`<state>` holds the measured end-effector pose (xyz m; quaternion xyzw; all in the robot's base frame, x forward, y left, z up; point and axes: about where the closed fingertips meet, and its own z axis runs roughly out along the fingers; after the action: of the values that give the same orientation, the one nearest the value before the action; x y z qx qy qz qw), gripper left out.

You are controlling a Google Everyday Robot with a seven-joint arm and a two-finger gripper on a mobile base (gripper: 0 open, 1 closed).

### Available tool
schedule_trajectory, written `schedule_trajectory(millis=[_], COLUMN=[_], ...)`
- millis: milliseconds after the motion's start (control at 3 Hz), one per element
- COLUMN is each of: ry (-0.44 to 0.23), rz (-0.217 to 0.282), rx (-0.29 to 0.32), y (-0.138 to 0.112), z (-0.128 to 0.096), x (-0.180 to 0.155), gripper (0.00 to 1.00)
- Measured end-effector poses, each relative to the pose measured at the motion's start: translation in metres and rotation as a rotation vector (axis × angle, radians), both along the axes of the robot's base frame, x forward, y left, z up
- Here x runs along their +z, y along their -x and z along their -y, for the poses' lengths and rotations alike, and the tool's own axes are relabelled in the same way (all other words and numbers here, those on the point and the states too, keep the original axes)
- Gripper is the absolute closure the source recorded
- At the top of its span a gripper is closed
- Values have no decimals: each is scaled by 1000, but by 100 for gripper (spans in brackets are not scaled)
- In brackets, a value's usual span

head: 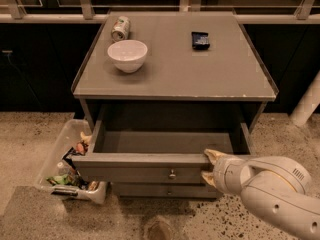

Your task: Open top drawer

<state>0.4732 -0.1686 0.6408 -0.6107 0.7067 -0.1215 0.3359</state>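
Note:
The top drawer of the grey cabinet is pulled out, and its bare grey inside shows. A small round metal knob sits at the centre of its front. My gripper is at the right end of the drawer front, at the tip of the white arm that comes in from the lower right. Its two pale fingers stand apart, the upper fingertip at the front's top edge and the lower one at its bottom edge. Nothing else is between them.
On the cabinet top stand a white bowl, a tipped can and a small dark packet. A narrower drawer front shows below. A clear bin of snacks sits left on the floor. A white post stands right.

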Motion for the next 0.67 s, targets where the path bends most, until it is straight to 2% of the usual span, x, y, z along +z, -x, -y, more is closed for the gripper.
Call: schedule_trajectory(millis=[333,667], ry=[4,6], rz=[8,14], rx=[13,21], y=[19,26], z=[7,6], x=[-9,-10], gripper=[100,100])
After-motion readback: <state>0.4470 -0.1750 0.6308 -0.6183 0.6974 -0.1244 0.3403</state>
